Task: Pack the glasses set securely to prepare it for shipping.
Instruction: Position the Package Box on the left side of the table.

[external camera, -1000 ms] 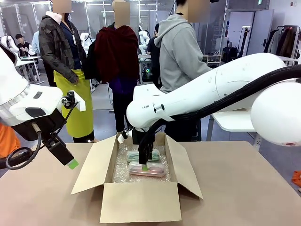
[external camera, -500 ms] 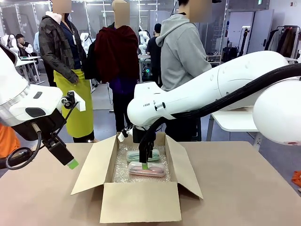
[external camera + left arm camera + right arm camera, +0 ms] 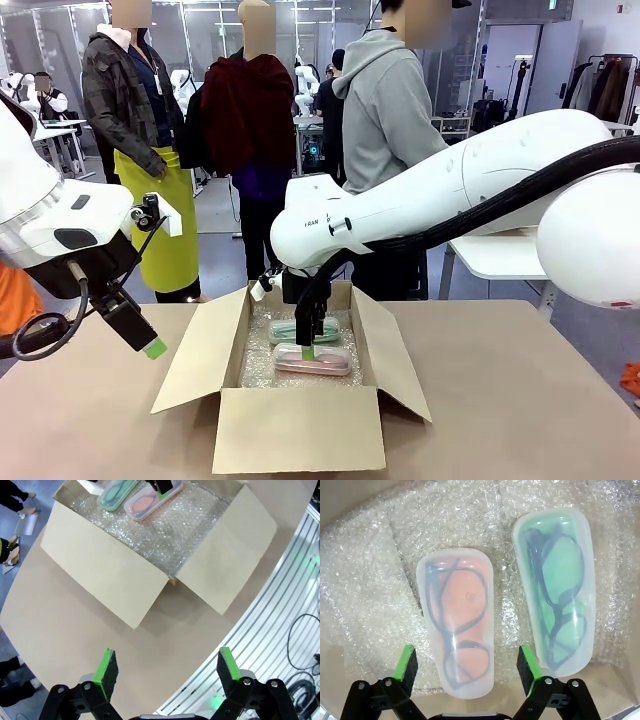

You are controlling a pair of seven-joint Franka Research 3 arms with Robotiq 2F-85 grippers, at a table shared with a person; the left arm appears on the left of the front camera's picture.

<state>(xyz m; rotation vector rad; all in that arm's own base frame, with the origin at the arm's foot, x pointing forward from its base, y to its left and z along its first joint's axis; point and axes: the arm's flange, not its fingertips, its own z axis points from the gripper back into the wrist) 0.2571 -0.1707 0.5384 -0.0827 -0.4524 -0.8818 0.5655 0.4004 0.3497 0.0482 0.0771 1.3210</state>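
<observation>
**Cases laid in lined box**

The left fingers (image 3: 152, 347) are held spread and empty over the worktop (image 3: 520, 400). In the cardboard box (image 3: 300, 430), the pink case (image 3: 457, 625) and green case (image 3: 555, 590) are laid side by side on bubble wrap (image 3: 365, 580). The right fingers (image 3: 308, 350) are parted above the pink one.

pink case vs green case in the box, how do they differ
Colour: the pink case is pale pink, the green case mint. The pink case lies nearer the robot, the green case behind it. The open right gripper flanks the pink case; the green case lies outside its fingers. Both are translucent, hold dark glasses and lie on bubble wrap.
</observation>
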